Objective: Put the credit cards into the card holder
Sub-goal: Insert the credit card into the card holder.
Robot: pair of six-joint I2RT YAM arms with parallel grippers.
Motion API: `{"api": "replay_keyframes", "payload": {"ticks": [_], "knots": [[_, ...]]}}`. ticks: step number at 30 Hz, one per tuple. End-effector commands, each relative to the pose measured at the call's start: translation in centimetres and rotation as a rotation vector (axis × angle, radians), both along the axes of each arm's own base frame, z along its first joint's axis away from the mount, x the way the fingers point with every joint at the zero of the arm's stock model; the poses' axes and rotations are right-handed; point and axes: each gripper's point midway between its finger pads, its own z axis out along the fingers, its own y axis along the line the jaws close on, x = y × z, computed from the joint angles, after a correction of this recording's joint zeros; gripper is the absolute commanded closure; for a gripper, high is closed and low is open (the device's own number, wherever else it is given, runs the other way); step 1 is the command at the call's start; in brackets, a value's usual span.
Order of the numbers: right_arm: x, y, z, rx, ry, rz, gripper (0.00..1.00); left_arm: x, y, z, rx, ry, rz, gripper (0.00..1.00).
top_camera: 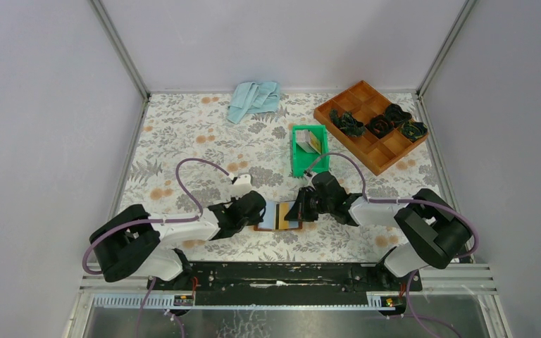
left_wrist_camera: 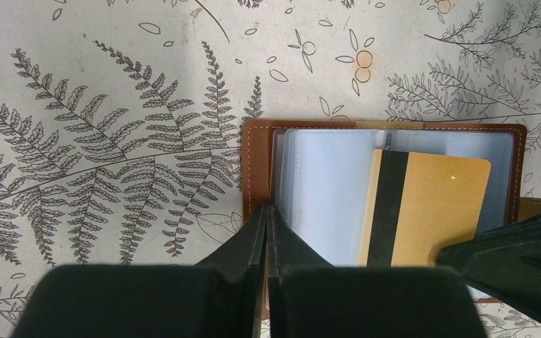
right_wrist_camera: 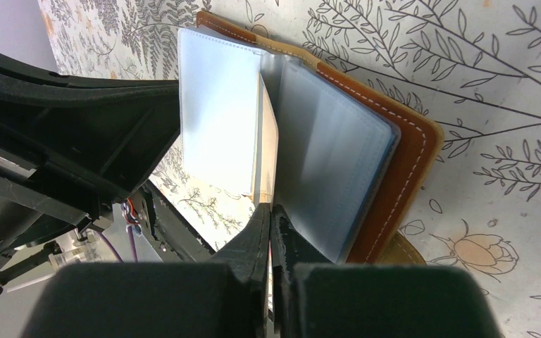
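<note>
Pinching the left edge of the open card holder (left_wrist_camera: 257, 162), the left claw (left_wrist_camera: 266, 215) is clenching tight where the brown leather cover meets the clear sleeves (left_wrist_camera: 324, 183). The holder is lying open on the flowered surface (left_wrist_camera: 113, 84), straight ahead of this claw's tips. The right claw (right_wrist_camera: 270, 215) is clenching on a gold card (left_wrist_camera: 433, 204) with a dark stripe, gripping it by one edge. The card is lying over the sleeves just right of the left claw, and from the right wrist it is showing edge-on between two sleeves, directly ahead of the fingertips. Well beyond the right claw, a green bin (top_camera: 297, 151) and a wooden tray (top_camera: 387, 148) are sitting side by side.
</note>
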Motion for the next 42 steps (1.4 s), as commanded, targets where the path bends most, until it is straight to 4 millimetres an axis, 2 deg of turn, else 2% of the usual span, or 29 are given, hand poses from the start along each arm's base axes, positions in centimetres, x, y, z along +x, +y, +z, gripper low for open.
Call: {"api": "replay_keyframes", "payload": {"ticks": [1, 17, 42], "knots": [[0.2, -0.5, -1.0, -0.02, 0.002, -0.008, 1.0, -3.2, 3.8, -4.2, 0.167, 0.135, -0.018, 0.97], [1.0, -1.7, -2.2, -0.114, -0.021, -0.047, 1.0, -3.5, 4.2, -4.4, 0.179, 0.15, -0.002, 0.97], [2.3, -2.1, -3.1, -0.175, -0.043, -0.085, 1.0, -4.1, 4.4, -5.1, 0.189, 0.173, -0.003, 0.98]]}}
